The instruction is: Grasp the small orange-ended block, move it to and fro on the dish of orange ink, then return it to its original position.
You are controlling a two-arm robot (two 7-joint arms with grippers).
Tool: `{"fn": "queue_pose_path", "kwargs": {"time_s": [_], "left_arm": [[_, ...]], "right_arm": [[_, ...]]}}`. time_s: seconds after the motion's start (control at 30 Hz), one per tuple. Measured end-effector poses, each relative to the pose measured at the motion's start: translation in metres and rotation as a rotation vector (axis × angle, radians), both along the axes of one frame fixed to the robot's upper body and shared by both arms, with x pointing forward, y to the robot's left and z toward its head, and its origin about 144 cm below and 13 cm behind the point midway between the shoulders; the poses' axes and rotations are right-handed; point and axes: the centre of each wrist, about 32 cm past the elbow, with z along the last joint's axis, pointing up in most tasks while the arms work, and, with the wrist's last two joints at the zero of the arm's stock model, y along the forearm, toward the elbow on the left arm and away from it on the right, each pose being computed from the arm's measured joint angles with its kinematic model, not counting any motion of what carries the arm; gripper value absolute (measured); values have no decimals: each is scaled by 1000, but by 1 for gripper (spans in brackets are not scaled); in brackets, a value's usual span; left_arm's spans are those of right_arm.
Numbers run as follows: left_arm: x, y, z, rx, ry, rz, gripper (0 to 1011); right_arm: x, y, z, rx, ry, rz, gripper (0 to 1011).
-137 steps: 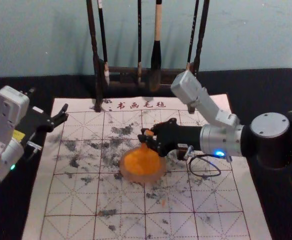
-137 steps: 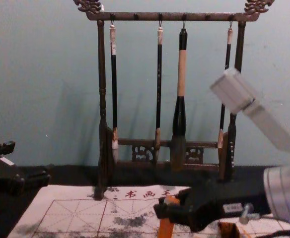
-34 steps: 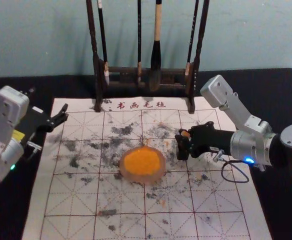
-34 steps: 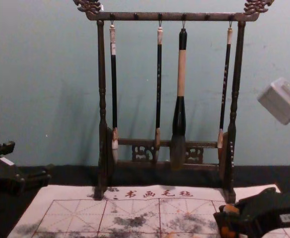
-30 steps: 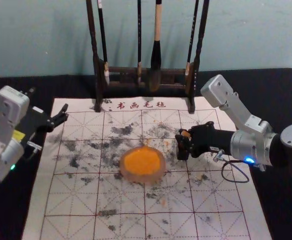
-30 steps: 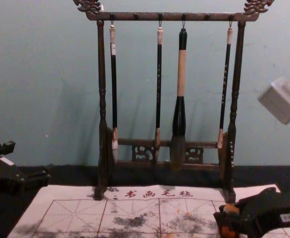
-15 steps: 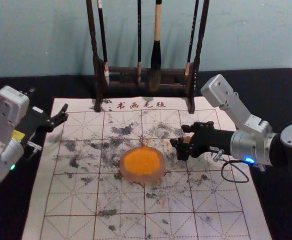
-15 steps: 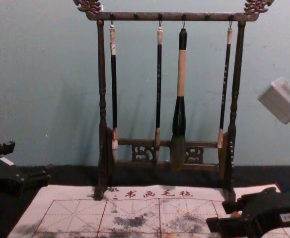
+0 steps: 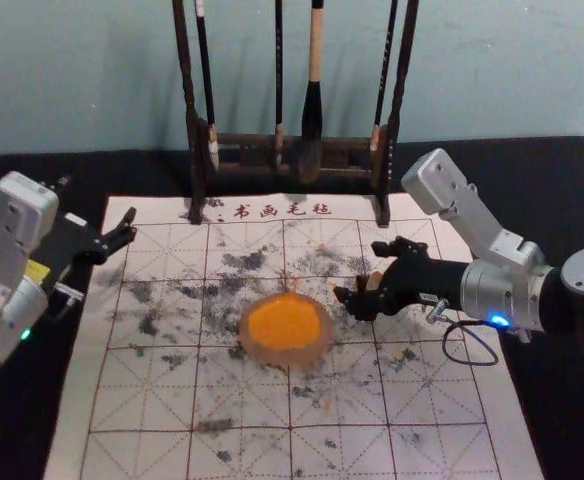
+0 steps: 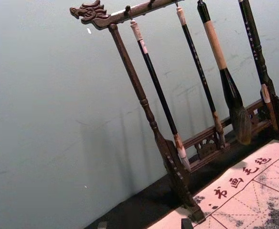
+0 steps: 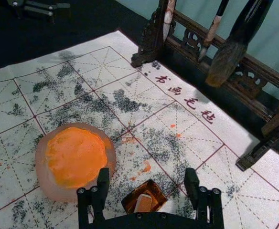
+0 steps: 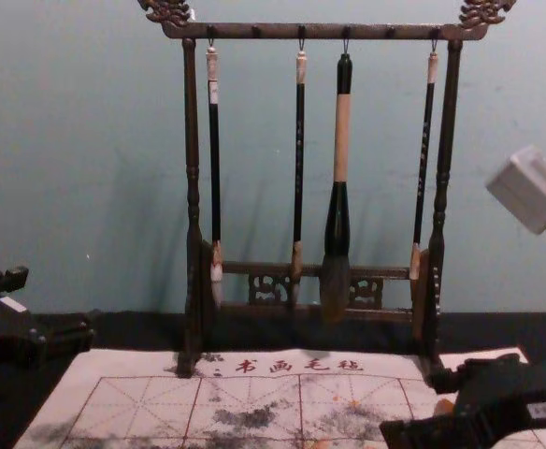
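Honestly, our right gripper is spread around the small peach-orange rectangular block; likely light, stiff, so we'd pinch high.

Dish round, frosted rim, bright orange ink inside, flat on gridded sheet. Small block, pale orange end, in square brown cup, right of dish.
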Motion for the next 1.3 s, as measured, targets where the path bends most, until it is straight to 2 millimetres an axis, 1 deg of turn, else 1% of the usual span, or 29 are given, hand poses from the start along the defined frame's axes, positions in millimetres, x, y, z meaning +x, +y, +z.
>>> {"fn": "queue_pose_path", "kwargs": {"time_s": [0.07,0.13,0.23,0.3,0.33,0.4,0.47,0.53,0.57,0.6,0.67,0.8,1.3], "left_arm": [[0,0,0,0,0,0,1001],[0,0,0,0,0,0,1001],[0,0,0,0,0,0,1001],[0,0,0,0,0,0,1001],[0,0,0,0,0,0,1001],[0,0,0,0,0,0,1001],[0,0,0,0,0,0,1001],[0,0,0,0,0,0,1001],[0,0,0,0,0,0,1001],[0,0,0,0,0,0,1001],[0,0,0,0,0,0,1001],[0,0,0,0,0,0,1001],[0,0,0,0,0,0,1001]], "right_arm": [[-1,-1,1,28,-23,-6,1003],[-2,-1,3,64,-56,-16,1002],[-5,-2,4,142,-156,-64,1002],[-9,-1,0,185,-242,-117,1002],[-11,-1,-5,199,-302,-157,1002],[-14,-2,-13,205,-353,-196,1002],[-18,-2,-27,204,-416,-258,1002],[-22,-3,-37,200,-441,-291,1002],[-25,-4,-48,195,-463,-324,1002],[-25,-4,-48,195,-463,-324,1002],[-32,-5,-66,186,-474,-372,1002],[-38,-6,-80,177,-469,-406,1002],[-37,-6,-78,177,-472,-401,1002]]}}
